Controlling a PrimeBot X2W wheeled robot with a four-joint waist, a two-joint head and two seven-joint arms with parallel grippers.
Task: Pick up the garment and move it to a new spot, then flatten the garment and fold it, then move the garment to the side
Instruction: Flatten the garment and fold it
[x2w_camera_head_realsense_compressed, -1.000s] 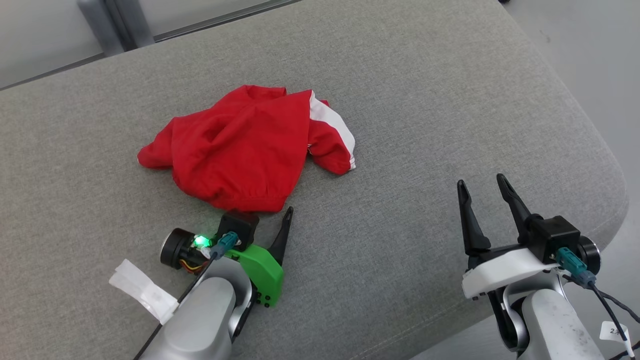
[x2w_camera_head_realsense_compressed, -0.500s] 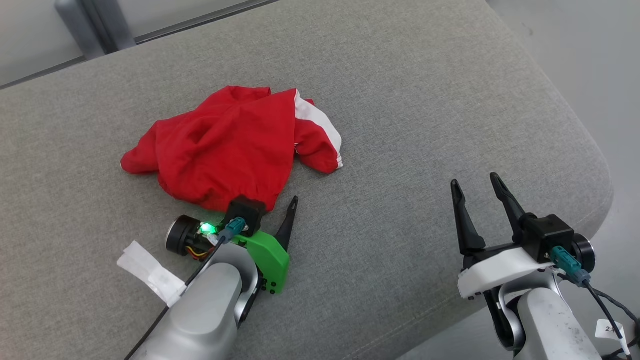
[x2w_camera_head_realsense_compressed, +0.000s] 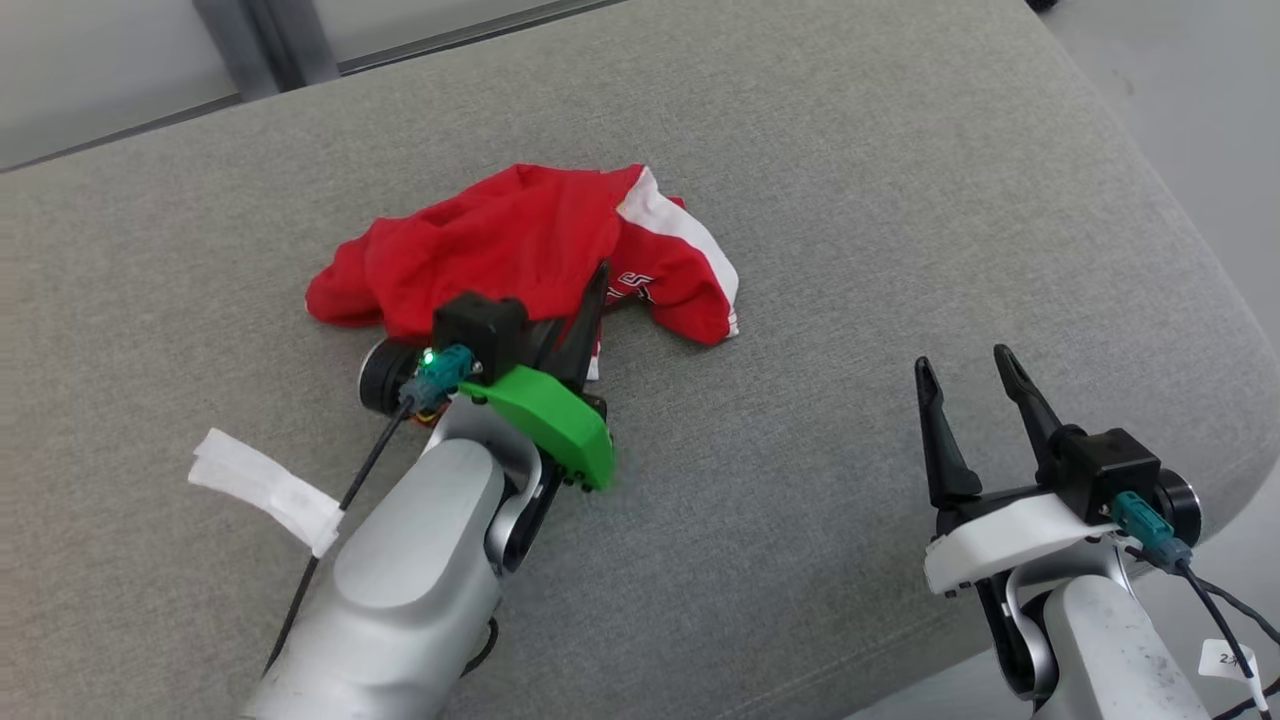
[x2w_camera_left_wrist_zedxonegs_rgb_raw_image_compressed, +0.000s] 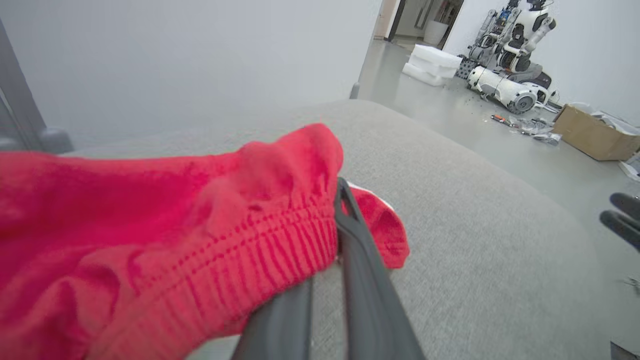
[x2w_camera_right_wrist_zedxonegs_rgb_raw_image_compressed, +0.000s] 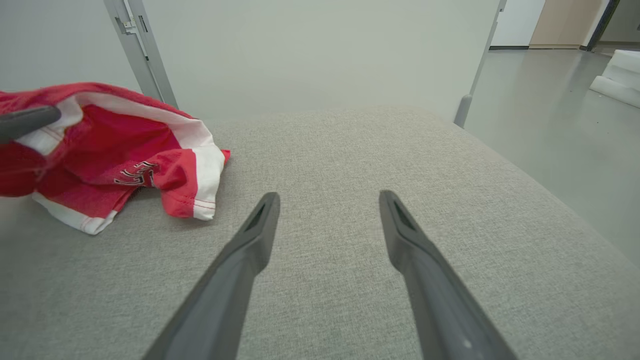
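Left wrist view: garment (x2w_camera_left_wrist_zedxonegs_rgb_raw_image_compressed: 200, 225) between fingers (x2w_camera_left_wrist_zedxonegs_rgb_raw_image_compressed: 359, 260).

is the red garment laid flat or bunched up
Bunched up: the red garment lies in a crumpled heap on the grey cushion, its waistband pinched in the shut left hand.

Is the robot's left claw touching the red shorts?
Touching. In the left wrist view the left gripper is shut on the red shorts, its dark fingers pinching the elastic waistband between them.
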